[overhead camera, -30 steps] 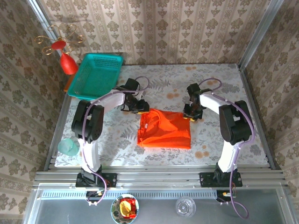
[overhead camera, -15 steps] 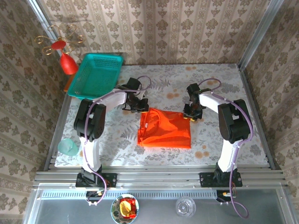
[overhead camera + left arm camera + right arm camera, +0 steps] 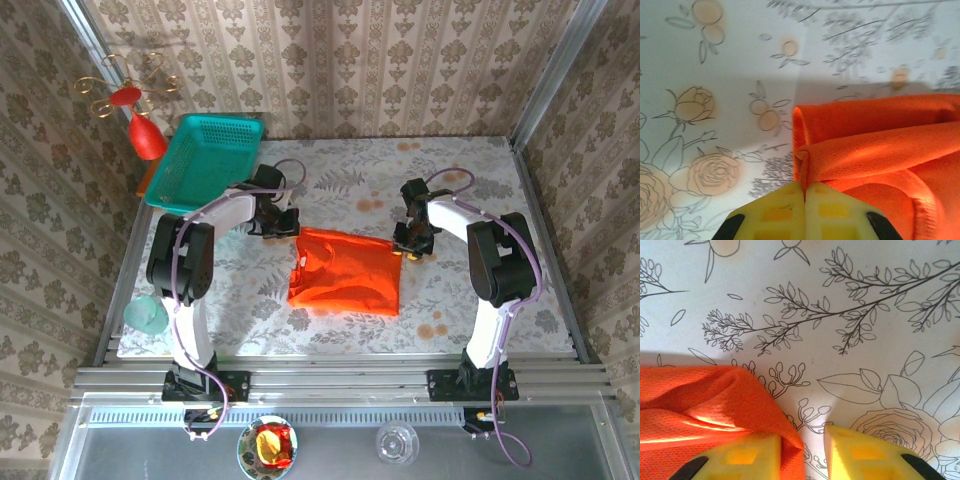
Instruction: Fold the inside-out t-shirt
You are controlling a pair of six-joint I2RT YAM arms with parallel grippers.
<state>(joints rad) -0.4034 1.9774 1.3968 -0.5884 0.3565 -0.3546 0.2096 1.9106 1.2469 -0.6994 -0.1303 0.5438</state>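
Two small vessels sit nearest, below the table's edge: a bowl holding a red-and-yellow wrapper whose print is too small to read, and a clear glass. Past the arm bases, the inside-out t-shirt lies mid-table as a rough rectangle on the floral tabletop, its layers hiding one another. At its far left corner the left gripper is clenched on a fold of orange fabric. At the far right corner the right gripper stands released, jaws apart, the shirt's corner lying between them. Farther back are a teal basket and a red ornament.
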